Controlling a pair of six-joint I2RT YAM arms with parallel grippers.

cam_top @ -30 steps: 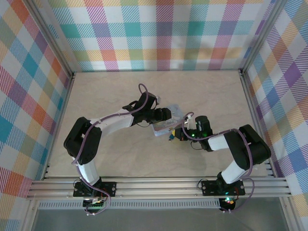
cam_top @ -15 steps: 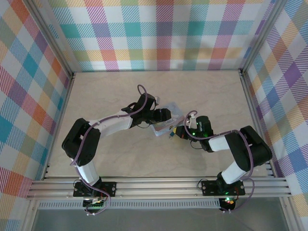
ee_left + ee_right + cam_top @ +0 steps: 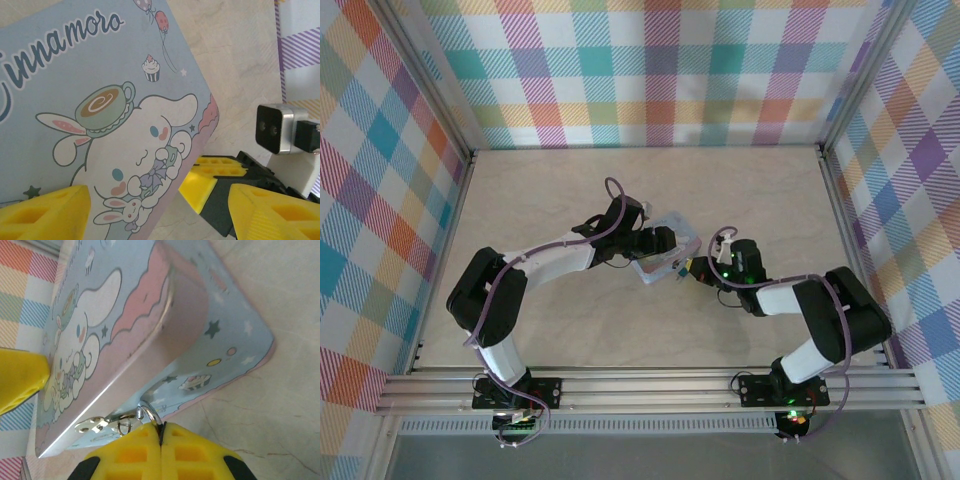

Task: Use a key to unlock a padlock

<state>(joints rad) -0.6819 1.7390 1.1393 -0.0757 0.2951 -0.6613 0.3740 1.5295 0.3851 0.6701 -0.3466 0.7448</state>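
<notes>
Straddling the tin [image 3: 100, 115] at the frame's lower corners, the left gripper [image 3: 157, 207] holds its fingers [image 3: 45, 212] wide apart, clamping nothing, so the tin may skid under a twist. Lower middle of the right wrist view, the padlock's open shackle is beside the hasp [image 3: 95, 425]. The right gripper [image 3: 160, 438] is pinched together on the padlock [image 3: 161, 431], which could slip.

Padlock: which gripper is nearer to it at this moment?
Right. The right gripper has its jaws shut on the padlock, which is beside the tin's hasp. The left gripper straddles the tin's corner, jaws open, farther from the lock.
</notes>
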